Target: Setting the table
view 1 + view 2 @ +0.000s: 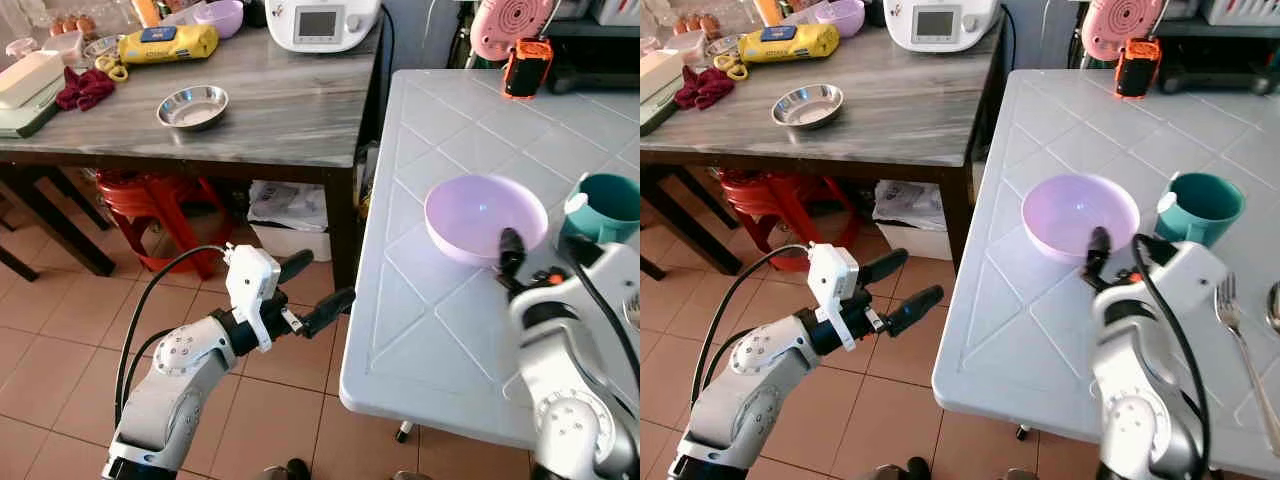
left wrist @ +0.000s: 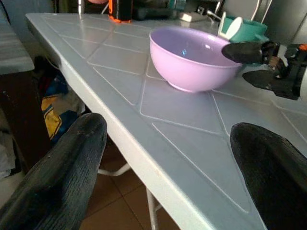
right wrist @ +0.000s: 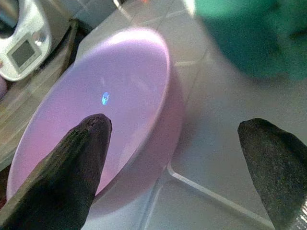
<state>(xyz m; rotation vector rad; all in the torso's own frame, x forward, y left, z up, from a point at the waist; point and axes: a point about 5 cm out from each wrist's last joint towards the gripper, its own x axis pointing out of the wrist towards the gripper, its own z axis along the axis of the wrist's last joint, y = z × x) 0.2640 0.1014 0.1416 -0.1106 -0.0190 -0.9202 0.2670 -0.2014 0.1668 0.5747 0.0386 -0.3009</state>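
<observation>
In the left eye view, a lilac bowl (image 1: 486, 218) is seen on the white counter (image 1: 440, 330), a teal mug (image 1: 608, 207) just beside it; the right hand (image 1: 508, 262) is held at its near rim. In the right eye view, the left hand (image 1: 898, 281) is held spread and empty off the counter's edge. In the left wrist view, the bowl looks light, rigid and smooth. In the right wrist view, the right hand's fingers (image 3: 67, 163) are parted wide, straddling the rim without yet closing; the rim is judged the best hold.
</observation>
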